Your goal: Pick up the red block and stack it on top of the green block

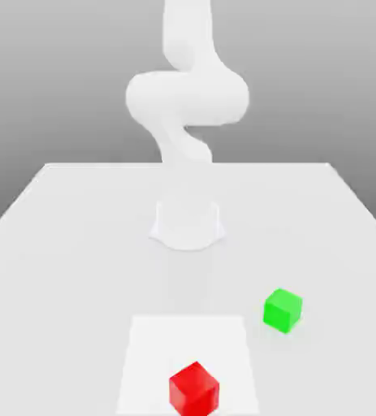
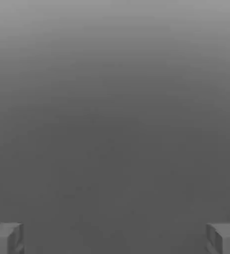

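The red block (image 1: 194, 388) is a small cube resting on the table near the front edge in the exterior view. The green block (image 1: 283, 309) sits apart from it, further back and toward the exterior view's right. In the hand view my gripper (image 2: 115, 239) is open, its two grey fingertips (image 2: 6, 238) standing far apart with nothing between them and only plain grey background beyond. The white arm (image 1: 187, 97) rises from its base well behind both blocks.
The arm's round base (image 1: 187, 223) stands at the middle of the white table (image 1: 61, 244). A lighter square patch (image 1: 154, 349) lies on the tabletop under the red block. The table's side edges slant in toward the back.
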Controlling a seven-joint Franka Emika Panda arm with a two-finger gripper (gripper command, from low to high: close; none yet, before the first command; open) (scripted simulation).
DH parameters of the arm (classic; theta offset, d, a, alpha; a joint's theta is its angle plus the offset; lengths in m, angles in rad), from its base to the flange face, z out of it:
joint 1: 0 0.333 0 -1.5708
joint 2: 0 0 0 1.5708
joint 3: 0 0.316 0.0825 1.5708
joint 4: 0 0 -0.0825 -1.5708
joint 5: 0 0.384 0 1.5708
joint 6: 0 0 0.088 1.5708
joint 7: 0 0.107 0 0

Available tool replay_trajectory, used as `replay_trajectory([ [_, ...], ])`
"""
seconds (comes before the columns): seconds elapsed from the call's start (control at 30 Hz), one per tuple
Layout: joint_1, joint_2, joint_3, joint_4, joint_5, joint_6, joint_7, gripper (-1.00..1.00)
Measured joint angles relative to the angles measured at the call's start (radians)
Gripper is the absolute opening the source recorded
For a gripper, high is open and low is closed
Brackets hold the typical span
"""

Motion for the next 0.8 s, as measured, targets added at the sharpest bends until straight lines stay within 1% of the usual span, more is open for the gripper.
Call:
replay_trajectory([
  [0.27, -0.135, 0.298, 0.132, -0.039, -0.096, 0.097, 0.318, 0.0],
  [0.43, -0.186, 0.482, 0.179, -0.062, -0.157, 0.155, 0.515, 0.0],
  [0.53, -0.199, 0.59, 0.189, -0.076, -0.185, 0.191, 0.627, 0.0],
  [0.67, -0.207, 0.729, 0.191, -0.096, -0.194, 0.242, 0.755, 0.0],
  [0.8, -0.198, 0.858, 0.191, -0.119, -0.155, 0.299, 0.85, 0.0],
])
